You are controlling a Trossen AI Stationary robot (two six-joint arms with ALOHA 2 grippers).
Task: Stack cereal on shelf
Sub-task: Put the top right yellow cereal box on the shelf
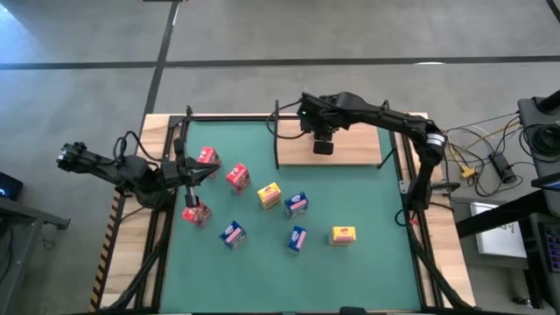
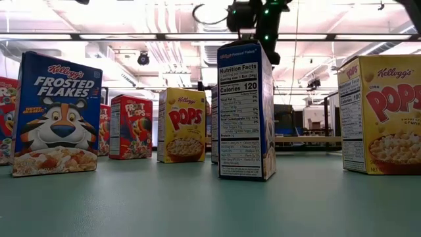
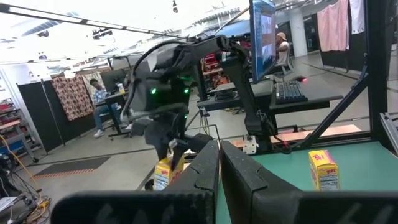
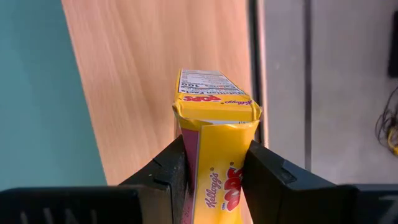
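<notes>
While pinched in the right end effector — a yellow Pops box, top flaps creased.

Strip lights on the ceiling burn bright, and in the low view they wash the upper half of the frame almost white. The nearest cereal boxes there read sharp, while the room behind goes soft. From above, the light is even and flat; the green counter shows only faint, short shadows beside the boxes. In the left wrist view the upper left blows out pale and the dark claw at the bottom edge is blurred. The right wrist view is clear at centre, with its lower edge out of focus.
</notes>
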